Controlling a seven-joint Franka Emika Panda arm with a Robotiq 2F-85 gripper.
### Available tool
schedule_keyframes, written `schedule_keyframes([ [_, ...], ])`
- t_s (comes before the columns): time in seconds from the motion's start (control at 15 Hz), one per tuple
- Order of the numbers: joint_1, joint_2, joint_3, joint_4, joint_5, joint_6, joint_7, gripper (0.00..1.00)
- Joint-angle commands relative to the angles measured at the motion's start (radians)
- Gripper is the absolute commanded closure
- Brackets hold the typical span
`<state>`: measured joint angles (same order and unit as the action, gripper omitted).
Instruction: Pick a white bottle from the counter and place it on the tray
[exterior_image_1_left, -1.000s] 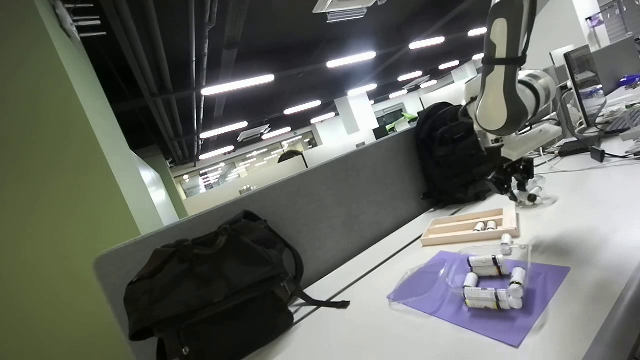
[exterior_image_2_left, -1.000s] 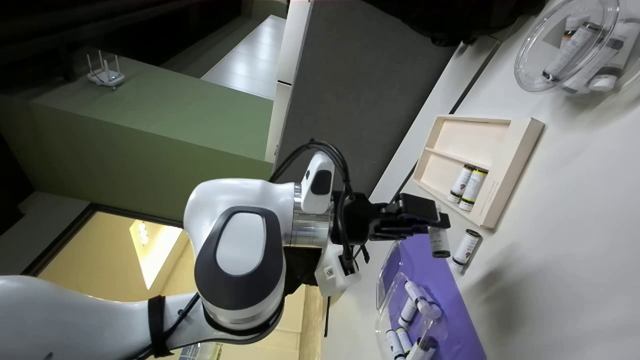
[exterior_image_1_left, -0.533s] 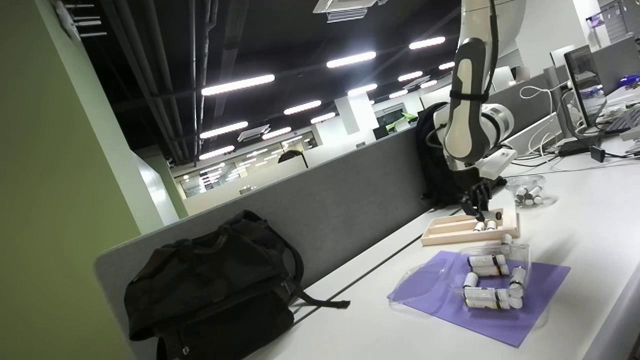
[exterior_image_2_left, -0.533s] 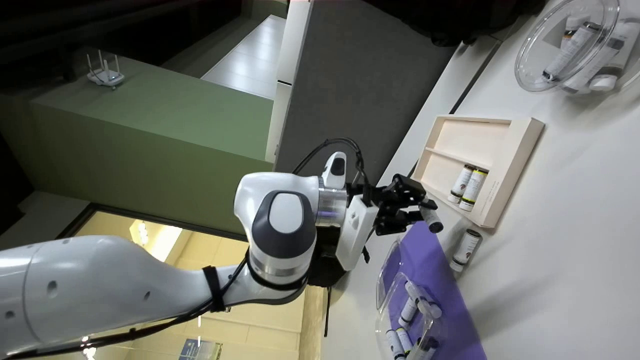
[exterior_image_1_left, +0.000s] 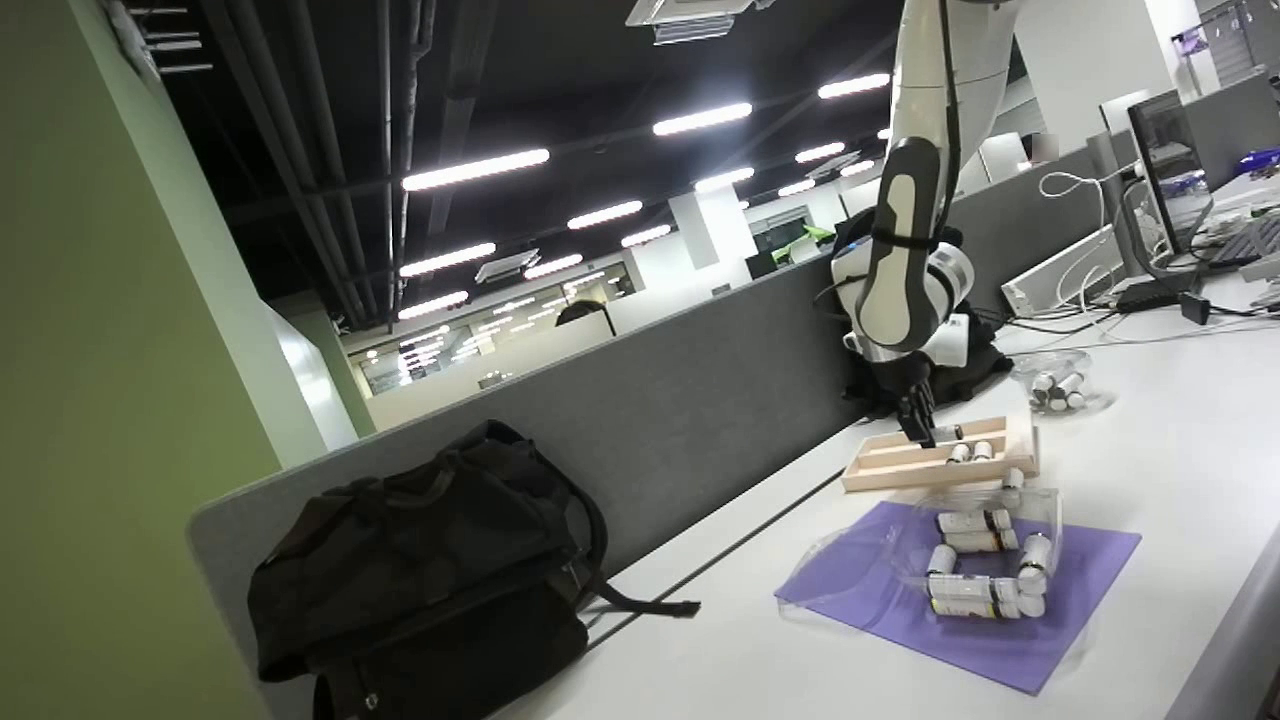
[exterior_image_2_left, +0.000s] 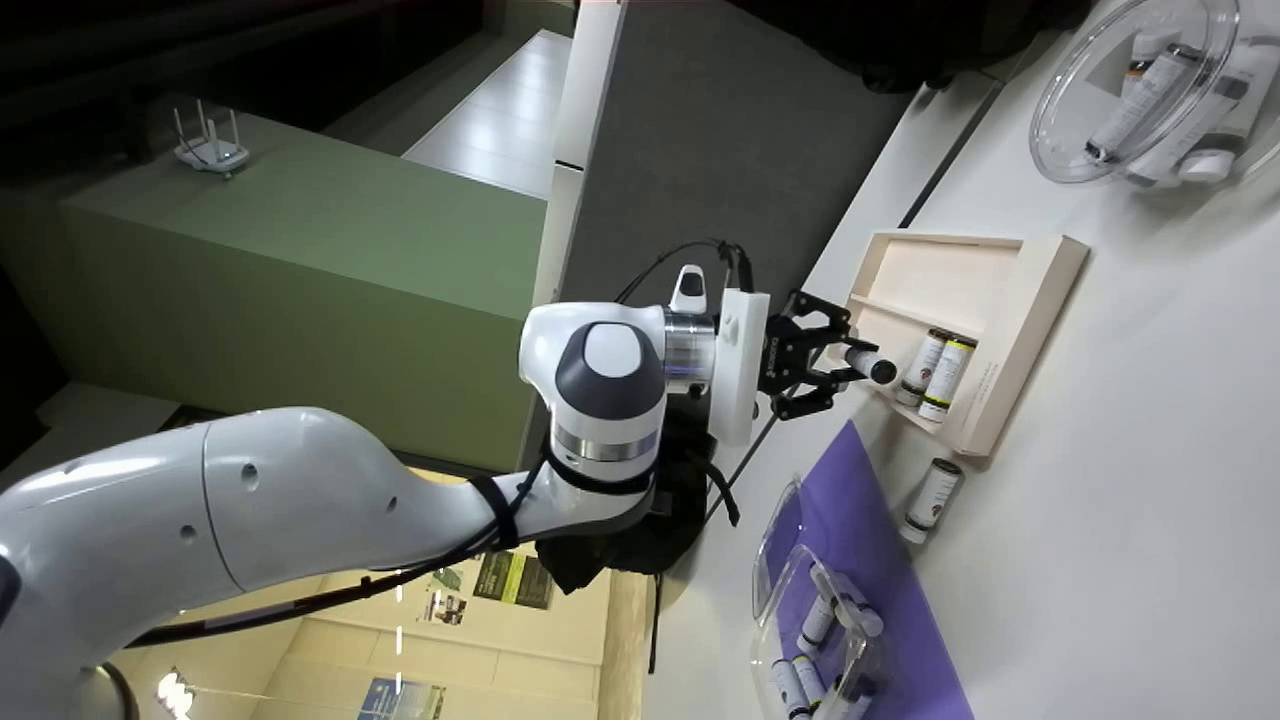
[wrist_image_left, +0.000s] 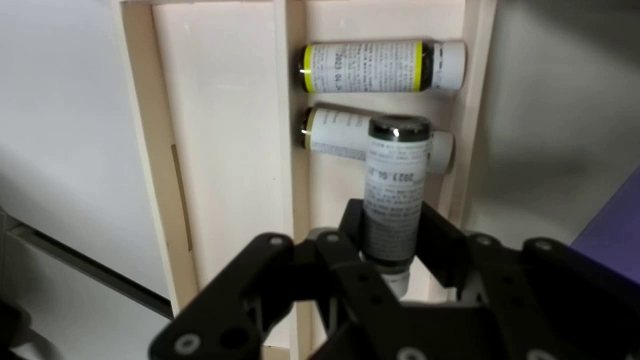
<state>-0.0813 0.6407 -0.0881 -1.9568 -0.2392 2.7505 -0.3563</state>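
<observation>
My gripper (exterior_image_2_left: 862, 362) is shut on a white bottle (wrist_image_left: 395, 185) with a dark base. It holds the bottle above the light-tan wooden tray (wrist_image_left: 225, 150); the bottle also shows in both exterior views (exterior_image_1_left: 948, 433) (exterior_image_2_left: 878, 366). In the wrist view its base points up the picture and its white cap lies between the fingers. Two bottles, one with yellow bands (wrist_image_left: 365, 67) and one partly hidden by the held bottle (wrist_image_left: 337, 132), lie in one compartment of the tray. The other compartment has no bottle. Another white bottle (exterior_image_2_left: 932, 500) lies on the counter (exterior_image_2_left: 1130, 420) beside the tray.
A purple mat (exterior_image_1_left: 1085, 550) bears an open clear container with several bottles (exterior_image_1_left: 975, 590) and its lid. A round clear container (exterior_image_2_left: 1050, 110) with several bottles stands past the tray. A grey partition (exterior_image_1_left: 720, 430) and a black backpack (exterior_image_1_left: 430, 570) line the back.
My gripper has carried the held bottle over to the tray and lower, moving left in an exterior view. The wrist has turned. The bottles in the tray have not moved.
</observation>
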Motion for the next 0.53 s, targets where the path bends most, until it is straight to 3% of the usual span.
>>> schedule_keyframes([
  [0.0, -0.013, 0.004, 0.012, 0.007, -0.015, -0.004, 0.005, 0.62],
  [0.27, -0.013, 0.005, 0.013, 0.008, -0.017, -0.005, 0.000, 0.62],
  [0.33, -0.013, 0.005, 0.013, 0.008, -0.017, -0.005, -0.001, 0.87],
  [0.47, -0.018, -0.003, 0.025, 0.017, -0.048, -0.015, -0.065, 0.87],
])
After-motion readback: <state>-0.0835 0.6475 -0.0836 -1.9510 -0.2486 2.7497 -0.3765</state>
